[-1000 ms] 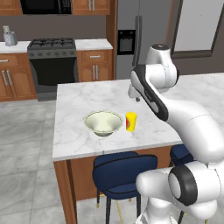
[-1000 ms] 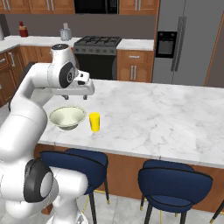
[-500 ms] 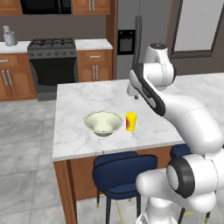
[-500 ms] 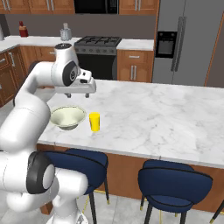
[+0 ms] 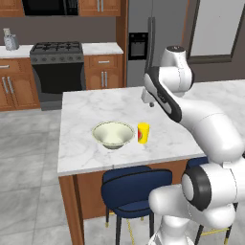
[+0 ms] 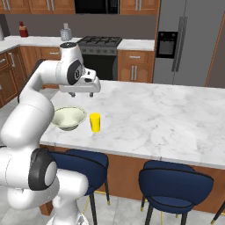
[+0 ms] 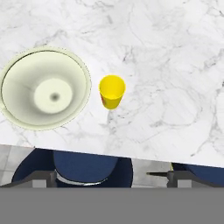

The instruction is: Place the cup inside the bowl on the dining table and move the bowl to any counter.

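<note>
The small yellow cup point(image 5: 143, 133) point(image 6: 95, 122) point(image 7: 112, 91) stands upright on the dining table point(image 5: 95, 105) point(image 6: 154, 114) point(image 7: 166, 65), just right of the wide pale cream-green bowl point(image 5: 113, 134) point(image 6: 69, 117) point(image 7: 43, 87). A narrow gap separates them, and the bowl is empty. My gripper point(image 5: 150, 102) point(image 6: 81, 93) point(image 7: 109, 176) hangs open well above the table, behind the cup and bowl, pointing down at them. Nothing is between its fingers.
Dark blue stools point(image 5: 136, 189) point(image 6: 173, 184) stand tucked under the table's near edge. The counter point(image 5: 100, 48) point(image 6: 26, 41) runs along the back wall beside a black stove point(image 5: 56, 67) and a steel fridge point(image 6: 184, 39).
The hand has shifted only slightly above the table. Its jaws stay open. The cup and bowl have not moved.
</note>
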